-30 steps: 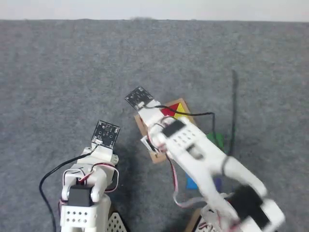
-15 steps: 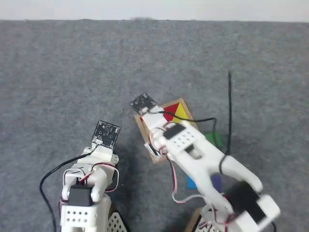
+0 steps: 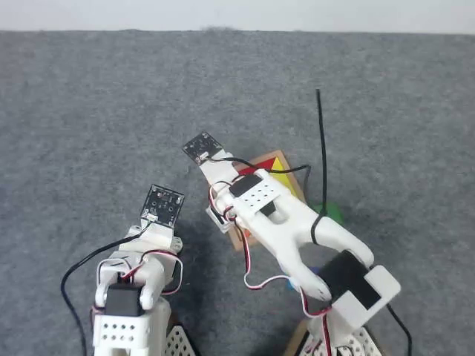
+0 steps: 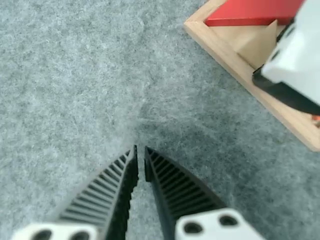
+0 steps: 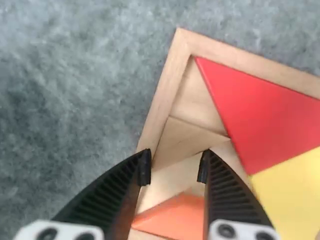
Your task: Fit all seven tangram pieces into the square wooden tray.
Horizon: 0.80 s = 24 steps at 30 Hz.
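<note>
While the left tool (image 4: pixel 140 161) sits just off the tray (image 4: pixel 225 52) corner with fingers pressed together above the bench (image 4: pixel 75 75), the right tool (image 5: pixel 174 167) hangs over that corner, fingers apart, the pale wooden triangle (image 5: pixel 184 137) lying between its tips.

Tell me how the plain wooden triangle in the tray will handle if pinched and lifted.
The plain wooden triangle looks rigid and flat, so it should stay stiff and won't roll. It seems thin, probably light. Lying low beside the tray rim, its smooth edges may slip from the right end effector.
</note>
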Tool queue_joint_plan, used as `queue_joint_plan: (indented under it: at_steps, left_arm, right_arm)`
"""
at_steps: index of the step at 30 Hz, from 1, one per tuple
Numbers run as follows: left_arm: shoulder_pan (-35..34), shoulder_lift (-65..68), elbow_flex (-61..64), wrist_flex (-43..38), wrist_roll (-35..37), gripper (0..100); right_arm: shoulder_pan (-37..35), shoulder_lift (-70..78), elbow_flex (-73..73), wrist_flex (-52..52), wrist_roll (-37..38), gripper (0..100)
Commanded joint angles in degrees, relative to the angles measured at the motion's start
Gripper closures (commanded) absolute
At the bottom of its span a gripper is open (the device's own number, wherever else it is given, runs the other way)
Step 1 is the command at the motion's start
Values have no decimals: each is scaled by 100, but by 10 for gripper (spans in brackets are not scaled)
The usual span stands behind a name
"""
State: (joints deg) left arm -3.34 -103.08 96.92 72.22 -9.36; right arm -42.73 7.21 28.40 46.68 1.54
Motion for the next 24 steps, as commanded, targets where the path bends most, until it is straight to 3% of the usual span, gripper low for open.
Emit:
queue_joint_plan:
  at_steps: [1,7,20,24]
  left_arm:
    - [-26,-97,-57,18,-35,978]
    - [-26,-97,-57,18,-35,978]
    - [-35,-97,-57,18,-35,978]
    - [-26,-97,-57,18,-35,978]
  right_arm:
    - [-75,75,-149,-259,-35,826]
    - [-75,-13,-18,-514,44,944]
    - [-57,-2273,1451,-752,264,903]
    - [303,-2193,1749,-734,264,894]
